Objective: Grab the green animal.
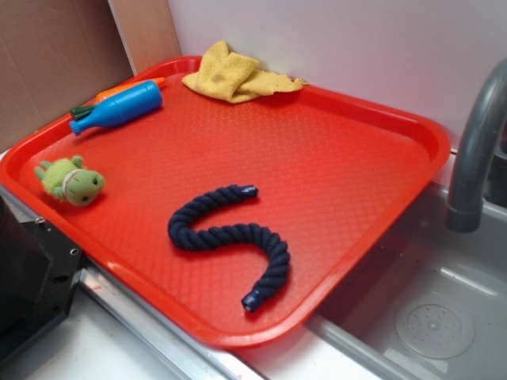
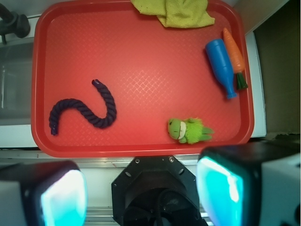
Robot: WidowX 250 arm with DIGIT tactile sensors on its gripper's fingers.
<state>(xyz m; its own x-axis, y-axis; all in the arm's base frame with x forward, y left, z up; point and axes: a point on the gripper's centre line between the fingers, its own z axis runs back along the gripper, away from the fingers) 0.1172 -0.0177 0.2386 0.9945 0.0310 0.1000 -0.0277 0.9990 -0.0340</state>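
Exterior view, left to right: the green animal (image 1: 71,181) lies at the left edge of the red tray (image 1: 341,198), just inside the rim, pale face turned toward the tray's centre; above it, upper left of the frame, the blue bottle toy (image 1: 119,108) lies on its side with an orange carrot toy (image 1: 127,89) touching it along the far side; a yellow cloth (image 1: 235,75) sits crumpled at the tray's top edge; a dark navy rope (image 1: 230,237) curves in an S in the lower middle of the tray, well apart from the plush; a grey faucet (image 1: 475,150) rises at the right edge over a sink basin (image 1: 428,317).

Wrist view, left to right: rope (image 2: 84,110) in the left half of the tray (image 2: 141,61); cloth (image 2: 181,13) at top centre; green animal (image 2: 189,130) lower right of the tray, near the bottom rim, nothing touching it; bottle (image 2: 222,66) and carrot (image 2: 233,52) side by side at upper right.

Gripper (image 2: 141,190): two fingers with cyan pads (image 2: 63,197) fill the bottom corners of the frame, spread wide apart, holding nothing; they sit below the tray's near rim, the right finger just below the plush in the frame.
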